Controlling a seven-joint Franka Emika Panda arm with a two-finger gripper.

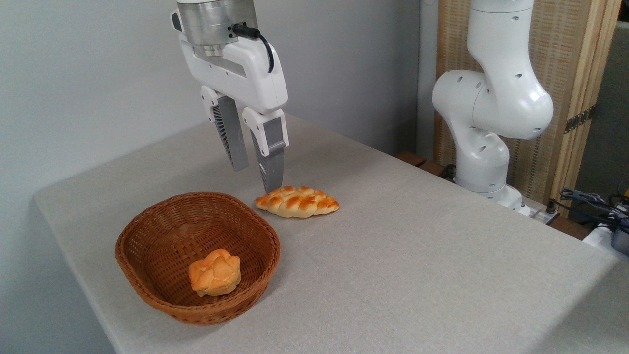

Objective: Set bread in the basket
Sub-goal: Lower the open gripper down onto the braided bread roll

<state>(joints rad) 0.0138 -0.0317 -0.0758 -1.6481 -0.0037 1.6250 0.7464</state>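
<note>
The braided loaf (297, 201) is laid on the grey table (417, 255) at frame centre, just right of the wicker basket (147, 290), where a round bun (214, 272) is held. The gripper (255, 177) is poised above the loaf's left end, jaws parted, empty.

A small bun (214, 272) takes part of the basket (147, 290) floor; the rest lies free.
</note>
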